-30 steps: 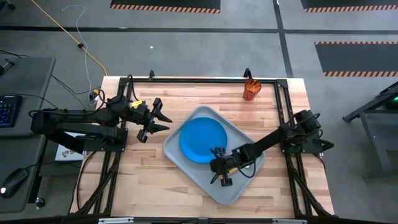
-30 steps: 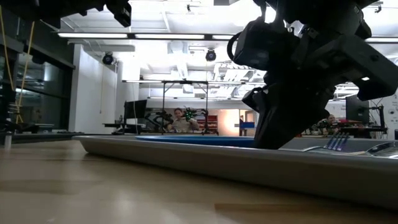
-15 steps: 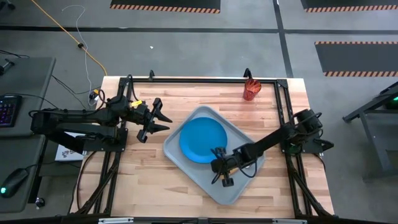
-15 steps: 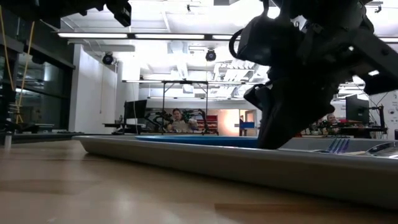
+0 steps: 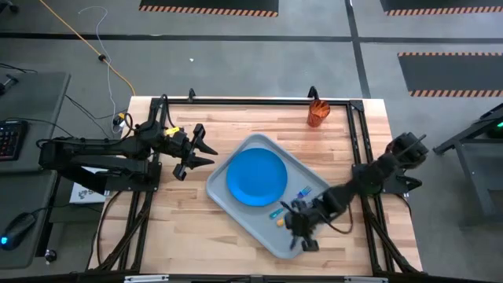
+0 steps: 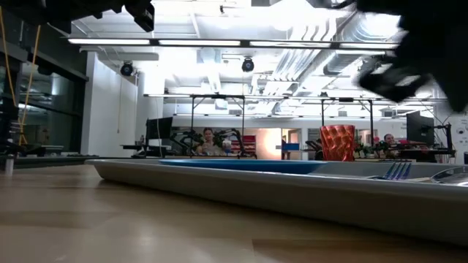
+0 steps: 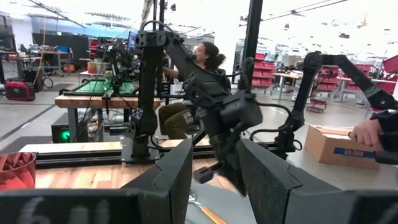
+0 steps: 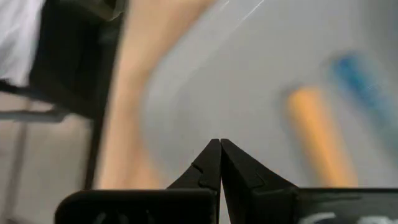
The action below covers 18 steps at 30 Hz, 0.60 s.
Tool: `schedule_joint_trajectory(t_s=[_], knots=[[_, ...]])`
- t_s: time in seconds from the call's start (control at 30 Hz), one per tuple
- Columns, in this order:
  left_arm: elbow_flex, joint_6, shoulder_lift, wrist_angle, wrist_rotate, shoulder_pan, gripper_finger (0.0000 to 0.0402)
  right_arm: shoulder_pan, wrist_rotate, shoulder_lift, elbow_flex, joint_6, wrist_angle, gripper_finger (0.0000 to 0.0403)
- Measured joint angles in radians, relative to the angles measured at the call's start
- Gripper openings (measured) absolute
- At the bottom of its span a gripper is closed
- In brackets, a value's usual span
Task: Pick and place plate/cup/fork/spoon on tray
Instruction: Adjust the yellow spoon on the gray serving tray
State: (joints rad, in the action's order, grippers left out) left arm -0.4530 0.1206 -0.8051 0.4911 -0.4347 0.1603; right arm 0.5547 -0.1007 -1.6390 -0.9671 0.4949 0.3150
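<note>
Spoon (image 8: 314, 134) blurred, fork (image 8: 364, 78) blurred

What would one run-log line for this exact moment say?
right gripper: shut, empty, over tray corner | fork, spoon, plate: on tray | cup: table's far edge | left gripper: open, waiting

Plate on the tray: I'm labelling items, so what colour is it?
Bright blue, plain, no pattern. The plate shows best in the high view.
</note>
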Motion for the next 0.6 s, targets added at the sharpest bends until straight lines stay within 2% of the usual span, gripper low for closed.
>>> schedule_joint_trajectory(t_s=[0.1, 0.3, 0.43, 0.6], knots=[[0.000, 0.006, 0.000, 0.000, 0.000, 0.000, 0.0124, 0.070, -0.019, -0.001, 0.001, 0.106, 0.019, 0.0000], [0.000, 0.006, 0.000, 0.006, 0.000, 0.000, 0.0124, 0.173, 0.067, -0.001, 0.001, 0.286, 0.115, 0.0000], [0.000, 0.006, 0.000, 0.009, 0.000, 0.000, 0.0124, 0.191, 0.077, -0.001, 0.001, 0.431, 0.279, 0.0000], [0.000, 0.006, 0.000, 0.009, 0.000, 0.000, 0.0124, 0.177, 0.148, -0.001, 0.001, 0.473, 0.394, 0.0000]])
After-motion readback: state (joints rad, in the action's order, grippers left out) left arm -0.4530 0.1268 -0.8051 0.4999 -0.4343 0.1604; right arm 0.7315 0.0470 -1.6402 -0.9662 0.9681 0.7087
